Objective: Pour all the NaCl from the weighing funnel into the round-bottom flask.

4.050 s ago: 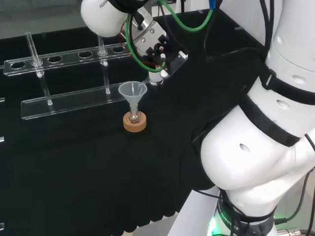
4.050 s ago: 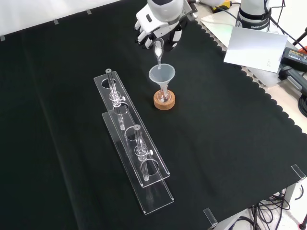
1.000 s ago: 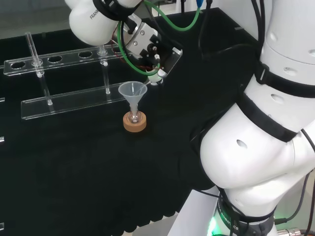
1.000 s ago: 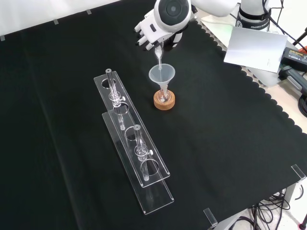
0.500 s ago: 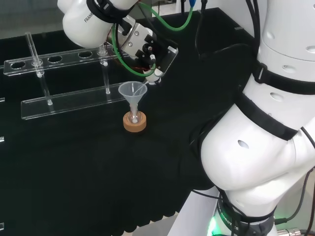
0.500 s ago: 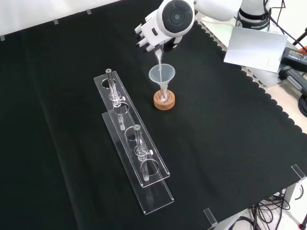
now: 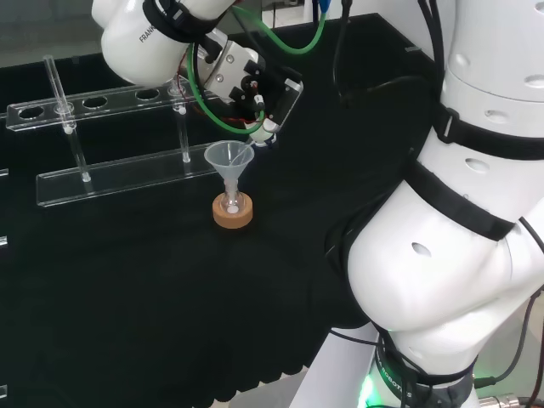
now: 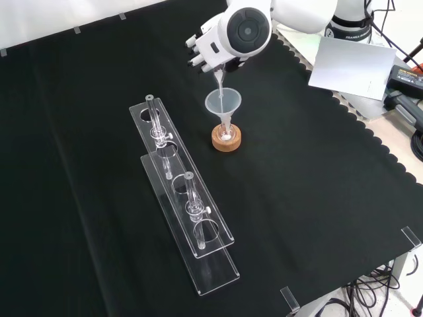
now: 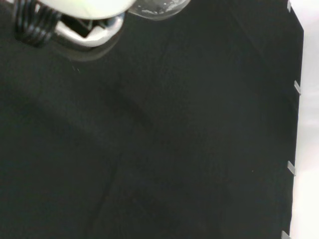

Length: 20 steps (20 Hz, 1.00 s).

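Weighing funnel (image 8: 219,78): pinched in my hand (image 8: 206,47), tilted steeply, stem tip inside the mouth of the funnel (image 8: 223,104) seated in the flask (image 8: 227,135) on its cork ring (image 8: 227,140). I judge pouring underway; I'd tilt slowly and keep the tip centred so no salt clings or spills.

Hand (image 9: 79,12): blurred white part with black ribbed piece. Clear glass piece (image 9: 159,7) just beside it, contents not discernible. Black cloth (image 9: 164,149) beneath; cloth's edge with small clear clips (image 9: 297,87).

black cloth bench (image 8: 317,198), cork stand (image 8: 227,138), one clear two-tier rack
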Each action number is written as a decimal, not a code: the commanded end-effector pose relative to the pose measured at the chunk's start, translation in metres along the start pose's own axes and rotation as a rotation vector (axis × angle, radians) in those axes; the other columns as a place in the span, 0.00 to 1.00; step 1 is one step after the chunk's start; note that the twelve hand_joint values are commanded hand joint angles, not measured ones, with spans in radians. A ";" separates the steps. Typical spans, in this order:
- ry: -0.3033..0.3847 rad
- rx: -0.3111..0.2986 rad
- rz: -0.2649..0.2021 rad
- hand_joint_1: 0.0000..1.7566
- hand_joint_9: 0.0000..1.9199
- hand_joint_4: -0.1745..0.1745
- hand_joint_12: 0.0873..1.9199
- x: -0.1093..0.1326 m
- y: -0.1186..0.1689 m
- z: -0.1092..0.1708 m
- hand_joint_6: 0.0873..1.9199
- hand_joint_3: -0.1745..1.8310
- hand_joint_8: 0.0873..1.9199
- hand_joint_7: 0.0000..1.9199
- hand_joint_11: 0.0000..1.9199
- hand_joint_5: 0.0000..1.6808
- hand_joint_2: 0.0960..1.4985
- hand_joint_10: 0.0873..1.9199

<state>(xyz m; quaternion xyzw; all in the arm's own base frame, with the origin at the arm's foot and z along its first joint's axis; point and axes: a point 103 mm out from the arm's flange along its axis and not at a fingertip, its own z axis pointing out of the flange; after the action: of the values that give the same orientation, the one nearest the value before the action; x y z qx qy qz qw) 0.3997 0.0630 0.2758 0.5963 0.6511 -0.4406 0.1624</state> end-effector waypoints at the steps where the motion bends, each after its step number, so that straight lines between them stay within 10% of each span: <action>1: -0.011 0.002 0.002 0.64 0.60 1.00 0.47 0.000 0.000 -0.001 0.27 0.41 0.29 0.39 0.50 0.78 0.39 0.04; 20: -0.069 0.033 0.015 0.64 0.60 1.00 0.47 0.006 0.001 -0.008 0.28 0.41 0.29 0.39 0.50 0.78 0.39 0.04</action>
<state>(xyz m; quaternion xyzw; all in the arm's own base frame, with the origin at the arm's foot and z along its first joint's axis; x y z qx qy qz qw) 0.4009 0.0703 0.2759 0.5892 0.6371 -0.4650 0.1753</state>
